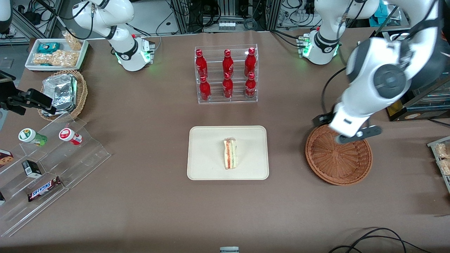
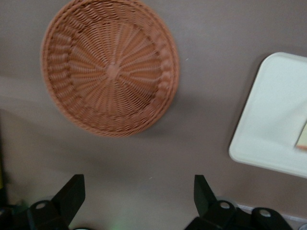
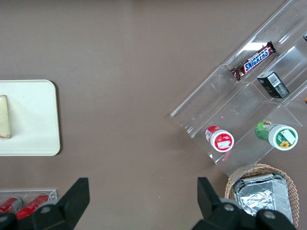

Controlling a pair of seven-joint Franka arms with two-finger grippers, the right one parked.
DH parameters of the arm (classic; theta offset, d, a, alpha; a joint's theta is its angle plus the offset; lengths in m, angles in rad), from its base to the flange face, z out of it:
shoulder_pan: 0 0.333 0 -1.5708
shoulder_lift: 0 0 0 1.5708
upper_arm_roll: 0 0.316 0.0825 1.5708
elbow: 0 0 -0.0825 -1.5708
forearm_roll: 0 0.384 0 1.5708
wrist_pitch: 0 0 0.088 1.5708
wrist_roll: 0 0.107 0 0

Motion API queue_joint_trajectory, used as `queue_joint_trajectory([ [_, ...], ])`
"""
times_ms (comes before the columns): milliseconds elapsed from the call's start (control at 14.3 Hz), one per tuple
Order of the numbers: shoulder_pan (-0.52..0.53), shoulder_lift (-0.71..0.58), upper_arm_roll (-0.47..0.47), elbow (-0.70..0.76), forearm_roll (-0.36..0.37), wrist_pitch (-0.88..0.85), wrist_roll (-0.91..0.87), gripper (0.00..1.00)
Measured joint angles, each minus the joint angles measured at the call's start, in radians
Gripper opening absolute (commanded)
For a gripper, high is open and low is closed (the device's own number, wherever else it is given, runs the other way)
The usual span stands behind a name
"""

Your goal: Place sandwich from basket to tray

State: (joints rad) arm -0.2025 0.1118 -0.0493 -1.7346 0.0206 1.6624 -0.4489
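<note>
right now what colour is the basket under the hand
Reddish-brown woven wicker basket, clearest in the left wrist view; the open hand hovers above it.

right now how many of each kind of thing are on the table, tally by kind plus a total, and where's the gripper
red bottles in the clear rack: 6
wicker baskets: 2
trays: 2
sandwich on the cream tray: 1
lidded cups: 2
snickers bar: 1
total: 14
gripper: open, above the reddish-brown basket

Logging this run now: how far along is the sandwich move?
Done: the clear-wrapped triangular sandwich lies on the cream rectangular tray, and the reddish-brown round wicker basket holds nothing. In hand: nothing; the left end effector hangs open above the basket's rim. Left: apparently only pulling the arm away.
</note>
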Motion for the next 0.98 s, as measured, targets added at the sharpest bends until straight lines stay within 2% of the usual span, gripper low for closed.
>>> queue_joint_trajectory([
  [280, 0.081, -0.096, -0.007, -0.005, 0.014, -0.091, 0.138, 1.0],
  [560, 0.203, -0.142, -0.067, 0.004, 0.016, -0.089, 0.267, 1.0],
  [770, 0.233, -0.145, -0.075, 0.038, 0.016, -0.078, 0.41, 1.0],
  [980, 0.236, -0.144, -0.074, 0.041, 0.016, -0.028, 0.456, 1.0],
])
